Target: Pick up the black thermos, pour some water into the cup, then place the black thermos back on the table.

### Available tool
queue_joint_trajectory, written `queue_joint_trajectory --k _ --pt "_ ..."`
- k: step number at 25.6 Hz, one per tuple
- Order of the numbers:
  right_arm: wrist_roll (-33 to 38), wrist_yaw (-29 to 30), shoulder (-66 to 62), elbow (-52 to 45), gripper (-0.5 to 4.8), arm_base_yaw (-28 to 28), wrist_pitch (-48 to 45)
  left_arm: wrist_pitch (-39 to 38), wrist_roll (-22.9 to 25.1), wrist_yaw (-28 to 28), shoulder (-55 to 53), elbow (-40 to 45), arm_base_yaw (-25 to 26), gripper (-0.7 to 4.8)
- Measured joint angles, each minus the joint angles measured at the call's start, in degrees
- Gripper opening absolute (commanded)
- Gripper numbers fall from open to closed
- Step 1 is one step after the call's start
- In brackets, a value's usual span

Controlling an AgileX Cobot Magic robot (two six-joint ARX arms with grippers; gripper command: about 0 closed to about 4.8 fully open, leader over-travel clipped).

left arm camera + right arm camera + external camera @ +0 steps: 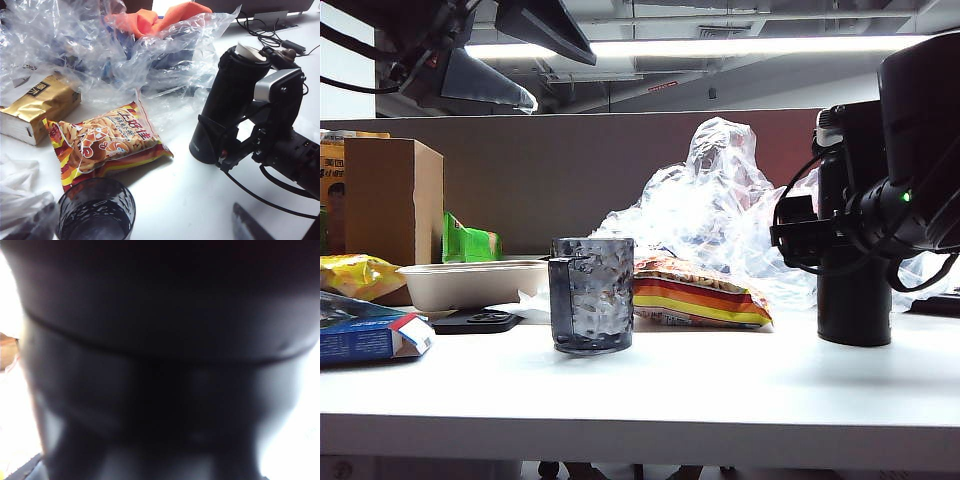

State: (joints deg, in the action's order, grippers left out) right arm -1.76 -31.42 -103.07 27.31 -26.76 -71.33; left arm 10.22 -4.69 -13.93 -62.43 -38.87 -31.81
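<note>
Two end effectors are spread wide. The right end effector (225,145) brackets the black thermos (227,100), upright on the desk (720,390), apparently for a side grasp; nothing is gripped yet. The left end effector is empty above the cup (592,293).

The cup (592,295) stands mid-table (720,390); right gripper (810,232) straddles the black thermos (853,300); left gripper (480,75) hangs overhead.
</note>
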Motion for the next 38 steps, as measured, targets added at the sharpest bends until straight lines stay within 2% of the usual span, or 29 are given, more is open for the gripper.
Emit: queue_joint_trajectory --k 1,2,3,4,11,13,15,16,17,19,20,22,27,30,33,38 --pt "0.0 -0.52 0.0 -0.02 4.79 0.0 0.02 0.02 0.0 0.0 0.0 0.0 0.0 4.79" --pt "0.0 -1.03 0.02 -0.02 3.77 0.0 0.02 -0.11 0.0 0.0 0.0 0.0 0.0 4.79" --pt "0.0 -1.68 0.0 -0.02 2.12 0.0 0.02 -0.35 0.0 0.0 0.0 0.0 0.0 4.79" --pt "0.28 -1.75 0.02 -0.04 1.37 0.02 -0.02 -0.61 0.0 0.0 0.0 0.0 0.0 4.79" --pt "0.42 -1.7 0.02 -0.04 1.38 0.0 -0.44 -0.83 0.0 0.0 0.02 0.0 0.0 4.79" --pt "-1.42 1.31 0.59 -0.17 1.39 0.04 -0.61 -0.39 0.0 0.02 0.02 0.0 -0.02 4.79" --pt "-7.48 7.91 6.56 -0.55 1.39 -0.04 2.62 -0.13 0.0 0.98 0.02 0.0 -0.02 4.79" --pt "-10.16 10.71 13.9 -0.07 1.4 -0.11 6.01 -0.15 0.0 1.18 0.02 0.0 -0.02 4.79" --pt "-10.93 12.48 18.8 1.6 1.5 -0.07 11.26 -0.15 0.17 1.16 0.02 0.0 -0.02 4.79" --pt "-15.47 19.82 25.79 7.19 1.5 0.04 28.65 -0.2 2.82 1.18 0.02 0.0 -0.02 4.79" --pt "-18.47 24.02 26.32 9.99 1.5 -0.04 35.36 -0.72 5.16 1.18 0.02 0.0 -0.02 4.79" --pt "-23.39 27.52 25.4 13.97 1.5 -0.26 43.41 -4.04 8.76 1.2 0.04 0.0 -0.02 4.79" --pt "-40.5 32.22 14.53 21.05 1.49 -0.04 45.33 -14.91 10.25 2.99 0.02 0.0 -0.02 4.79" --pt "-48.85 32.98 8.48 23.85 1.48 -0.13 45.77 -16.5 10.25 4.83 0.02 0.0 -0.02 4.79" --pt "-63.56 32.98 5.03 25.81 1.48 -0.09 43.6 -16.92 10.21 7.72 0.0 0.0 -0.02 4.79" --pt "-72.7 37.75 4.24 26.67 1.48 -0.26 41.75 -16.94 10.21 7.98 0.0 0.0 -0.02 4.79"
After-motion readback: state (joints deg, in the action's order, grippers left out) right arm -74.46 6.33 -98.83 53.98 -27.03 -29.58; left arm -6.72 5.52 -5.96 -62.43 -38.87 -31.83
